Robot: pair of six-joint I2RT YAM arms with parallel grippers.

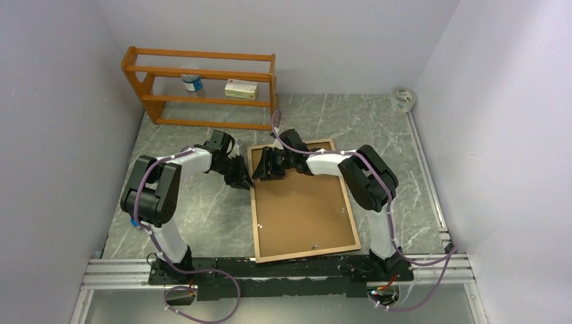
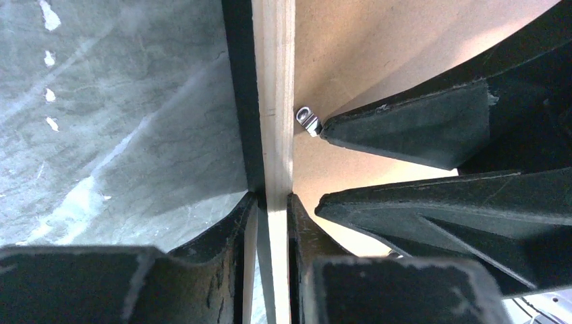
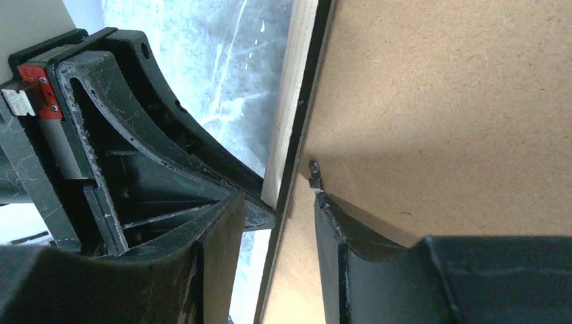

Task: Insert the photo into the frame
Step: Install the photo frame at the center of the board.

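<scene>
Grey-green marble table (image 1: pixel 202 209), white walls. An orange-brown shelf rack (image 1: pixel 202 81) stands at the far left, a tape roll (image 1: pixel 403 98) in the far right corner.

Left arm: base near-left, elbow folded high, white forearm reaching far and inward, wrist tipped down. The left gripper (image 1: pixel 241 174) is at the left rail of the frame (image 1: pixel 307 255), close to the far-left corner. In the left wrist view its fingers (image 2: pixel 236 229) straddle the light wood rail, one on the table side and one on the board side, clenched on the frame.

Right arm: base near-right, elbow bent over the frame's right side, forearm running left across the far end. The right gripper (image 1: pixel 264 165) is low over the brown backing board (image 1: pixel 303 209), just beside the left gripper. Its jaws stand apart and grasp nothing. One fingertip (image 3: pixel 327 209) touches a small metal clip (image 3: pixel 314 174) on the board's edge beside the rail.

The frame lies flat at table centre between the two arms, reverse side up with the wood-coloured rails showing and the board sitting inside them. Its long axis runs near to far, the far end skewed slightly left. The near short rail is just beyond the arm bases.
</scene>
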